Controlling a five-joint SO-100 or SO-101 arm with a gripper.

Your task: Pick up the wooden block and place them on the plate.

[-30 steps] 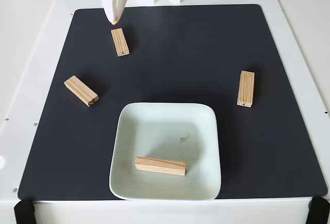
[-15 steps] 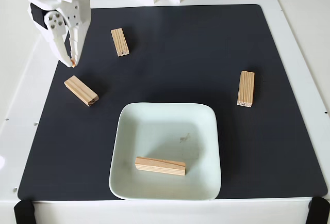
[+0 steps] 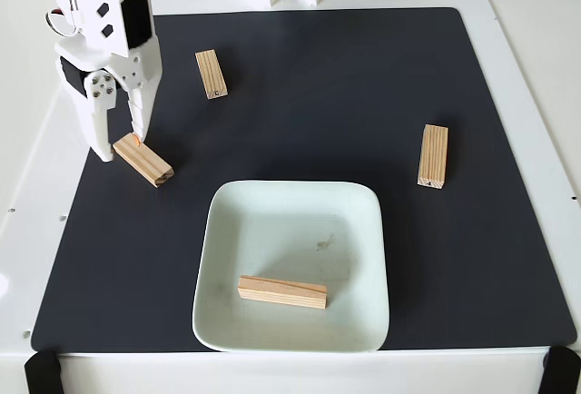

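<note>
Pincer (image 3: 121, 146): spread, its fingers straddled the upper-left end of a wooden block (image 3: 143, 160) on the mat's left side. Another block (image 3: 282, 291) lay inside the plate (image 3: 363, 231).

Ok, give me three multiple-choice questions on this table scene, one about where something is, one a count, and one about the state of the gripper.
1. Where does the gripper stand?
A. over the plate
B. at the left block's upper end
C. by the right block

2. How many wooden blocks lie on the mat, off the plate?
A. one
B. two
C. three

3. The fingers are:
A. open, straddling the block's end
B. clamped on a lifted block
C. folded away

Answers: B, its tips flank the left block; C, three lie on the mat and one in the plate; A, that block rests on the mat.
</note>
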